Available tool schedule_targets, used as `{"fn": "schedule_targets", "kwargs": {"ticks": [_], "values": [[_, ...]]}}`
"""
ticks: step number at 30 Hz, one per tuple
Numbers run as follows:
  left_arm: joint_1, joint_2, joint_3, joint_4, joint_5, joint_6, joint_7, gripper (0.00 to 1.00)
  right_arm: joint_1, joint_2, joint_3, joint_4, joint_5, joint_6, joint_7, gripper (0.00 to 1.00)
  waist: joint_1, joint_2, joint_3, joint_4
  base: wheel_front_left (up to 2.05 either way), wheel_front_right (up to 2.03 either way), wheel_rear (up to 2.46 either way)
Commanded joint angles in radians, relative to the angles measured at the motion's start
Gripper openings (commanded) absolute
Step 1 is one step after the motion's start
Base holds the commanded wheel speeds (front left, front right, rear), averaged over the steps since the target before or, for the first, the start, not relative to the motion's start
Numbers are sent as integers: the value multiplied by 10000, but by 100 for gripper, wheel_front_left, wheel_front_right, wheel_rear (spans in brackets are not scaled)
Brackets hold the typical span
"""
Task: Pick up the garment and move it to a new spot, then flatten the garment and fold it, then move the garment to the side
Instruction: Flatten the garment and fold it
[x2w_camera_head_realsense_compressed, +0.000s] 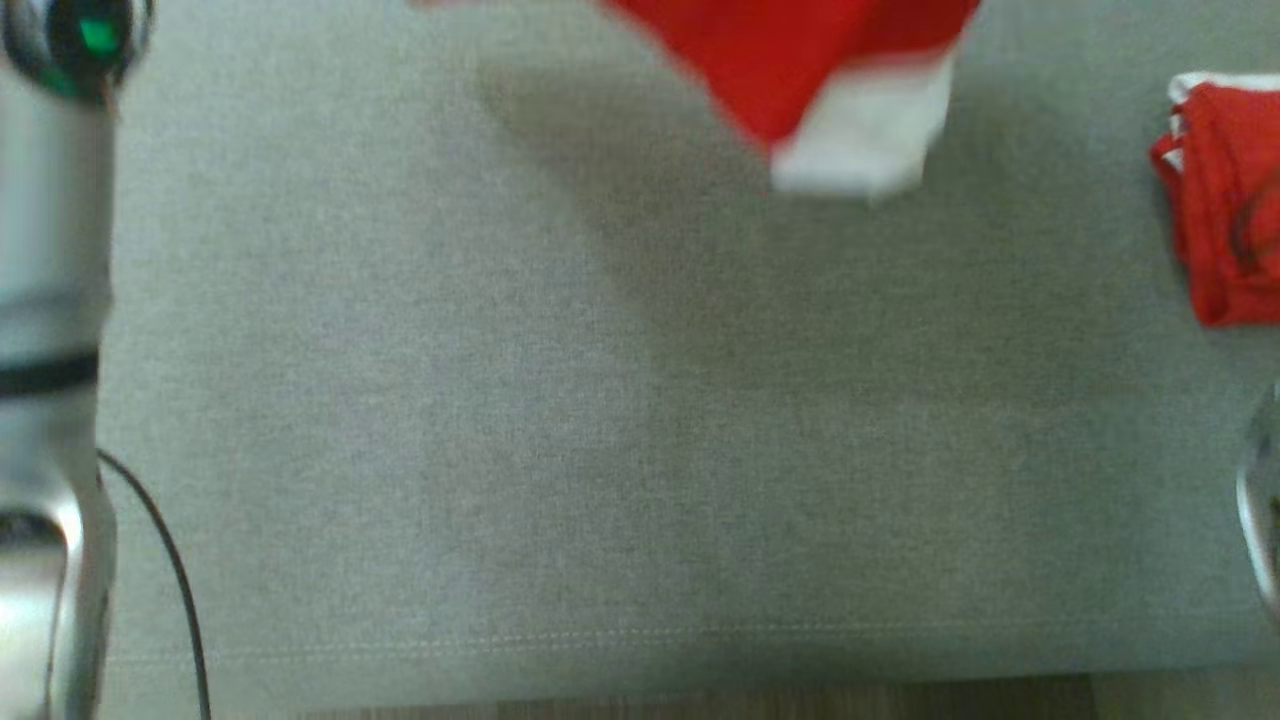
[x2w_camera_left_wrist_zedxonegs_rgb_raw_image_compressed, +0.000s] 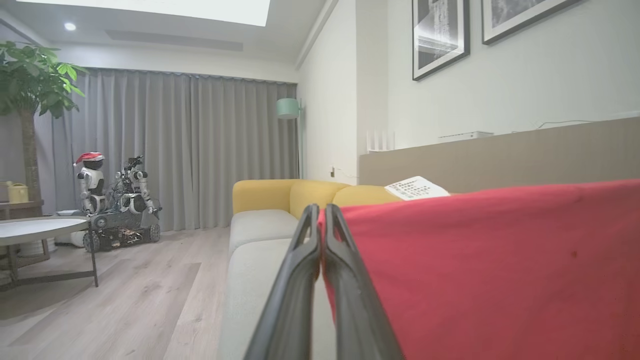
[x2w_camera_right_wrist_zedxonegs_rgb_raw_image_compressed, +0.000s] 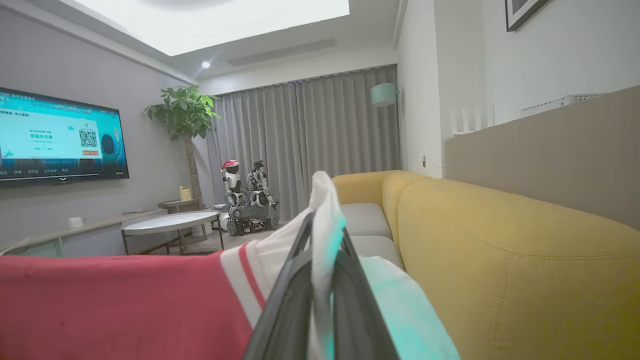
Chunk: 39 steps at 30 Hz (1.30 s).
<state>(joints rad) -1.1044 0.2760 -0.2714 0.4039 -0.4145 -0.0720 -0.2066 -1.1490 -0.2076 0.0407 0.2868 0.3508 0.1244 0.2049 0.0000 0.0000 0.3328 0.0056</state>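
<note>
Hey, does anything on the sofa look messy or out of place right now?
A second red cloth lies neatly folded at the right edge of the grey seat. The garment itself hangs held between the left claw and right claw, as expected.

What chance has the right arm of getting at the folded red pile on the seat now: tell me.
Probably not yet. The right gripper is shut on the garment by its white edge, so its jaws are taken. The folded red pile lies uncovered on the grey seat; nothing covers it.
</note>
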Motion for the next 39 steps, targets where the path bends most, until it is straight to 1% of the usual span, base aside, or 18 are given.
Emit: {"fn": "schedule_targets", "kwargs": {"ticks": [1, 2, 7, 13, 16, 19, 20, 21, 24, 26, 30, 33, 36, 37, 38, 39], "values": [[-1074, 307, 317, 686, 169, -61, -235, 0, -1036, 343, 99, 689, -101, 63, -466, 0, 0, 0, 325, -6, 0, 0, 0], [-1074, 307, 317, 686, 169, -61, -235, 0, -1036, 343, 99, 689, -101, 63, -466, 0, 0, 0, 325, -6, 0, 0, 0], [-2191, -123, 162, 3098, 372, -166, -486, 0, -2443, 947, 498, 3263, -382, 63, -1339, 0, 0, 0, 563, -101, 0, 0, 0], [-2376, -806, -63, 5611, 425, -223, -537, 0, -3000, 1429, 1037, 6203, -470, 63, -1421, 0, 0, 0, 1008, -174, 0, 0, 0], [-2260, -1073, -130, 6341, 381, -307, -545, 0, -2953, 1533, 1375, 7120, -311, 63, -1497, 0, 0, 0, 1315, -185, 0, 0, 0], [-1924, -1183, -10, 6526, 260, -391, -548, 0, -2592, 1563, 1794, 7527, 54, 63, -1804, 0, 0, 0, 1543, -176, 0, 0, 0], [-1535, -1186, 126, 6435, 187, -437, -549, 0, -2134, 1567, 2180, 7491, 518, 63, -2078, 0, 0, 0, 1615, -153, 0, 0, 0], [-1302, -1173, 286, 6306, 90, -453, -549, 0, -1858, 1568, 2342, 7384, 799, 63, -2262, 0, 0, 0, 1623, -173, 0, 0, 0], [-377, -1168, 647, 5656, -48, -505, -550, 0, -834, 1570, 2751, 6936, 1371, 63, -2828, 0, 0, 0, 1575, -170, 0, 0, 0], [417, -1206, 793, 5132, -66, -535, -550, 0, 26, 1546, 2975, 6516, 1551, 63, -3179, 0, 0, 0, 1431, -153, 0, 0, 0], [2325, -1191, 1161, 3734, -4, -562, -550, 0, 2200, 977, 3078, 5349, 1721, 63, -3669, 0, 0, 0, 938, -112, 0, 0, 0], [3879, -1099, 1316, 2619, 166, -570, -551, 0, 4013, 669, 2793, 4085, 1729, 63, -3727, 0, 0, 0, 515, -168, 0, 0, 0], [5291, -1041, 1432, 1472, 376, -516, -551, 0, 5948, 524, 2140, 2480, 1625, 63, -3388, 0, 0, 0, 117, -180, 0, 0, 0], [5738, -1009, 1485, 1143, 419, -461, -551, 0, 6606, 536, 1861, 1882, 1522, 63, -3186, 0, 0, 0, -7, -183, 0, 0, 0], [6569, -963, 1596, 436, 472, -356, -551, 0, 7925, 703, 1279, 612, 1312, 63, -2641, 0, 0, 0, -275, -181, 0, 0, 0], [6569, -963, 1596, 436, 472, -356, -551, 0, 7925, 703, 1279, 612, 1312, 63, -2641, 0, 0, 0, -275, -181, 0, 0, 0]]}}
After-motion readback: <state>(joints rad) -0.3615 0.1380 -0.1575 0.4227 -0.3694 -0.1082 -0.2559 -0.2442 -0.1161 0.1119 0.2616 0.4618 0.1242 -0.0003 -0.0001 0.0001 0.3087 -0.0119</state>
